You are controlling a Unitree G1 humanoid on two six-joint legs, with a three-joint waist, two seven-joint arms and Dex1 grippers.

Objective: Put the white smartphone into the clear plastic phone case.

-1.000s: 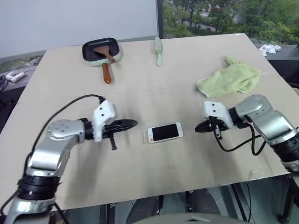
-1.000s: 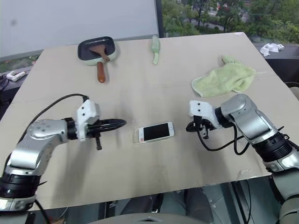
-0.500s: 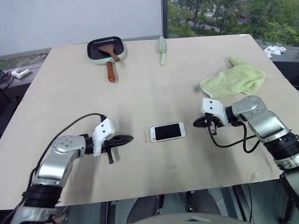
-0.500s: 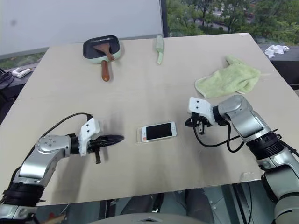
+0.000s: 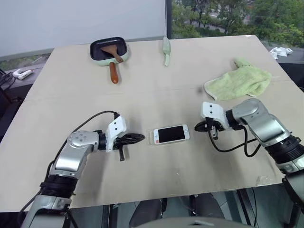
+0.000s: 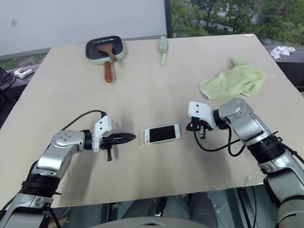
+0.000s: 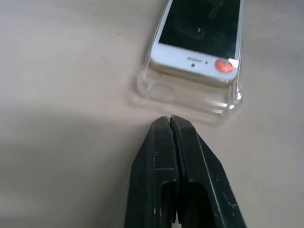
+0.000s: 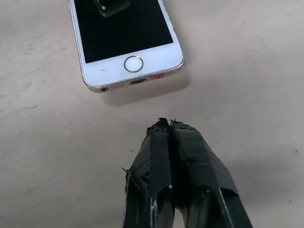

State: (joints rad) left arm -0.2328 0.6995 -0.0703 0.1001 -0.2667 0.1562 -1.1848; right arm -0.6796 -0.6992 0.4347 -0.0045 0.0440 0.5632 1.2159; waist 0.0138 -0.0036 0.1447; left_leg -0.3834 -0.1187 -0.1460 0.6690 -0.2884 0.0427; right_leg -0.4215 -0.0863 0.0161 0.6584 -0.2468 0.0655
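The white smartphone (image 5: pixel 171 134) lies screen-up on the clear plastic phone case (image 7: pixel 190 99) at mid-frame on the desk (image 5: pixel 156 85). Both hands are clenched and empty — the left hand (image 5: pixel 138 138) just left of it, the right hand (image 5: pixel 198 127) just right.

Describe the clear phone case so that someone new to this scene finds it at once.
Start at the beige table, near its front middle, between the two grippers. There the white smartphone lies face up. The clear plastic phone case is the see-through shell sticking out from under its end nearer the left gripper, marked only by glossy edges.
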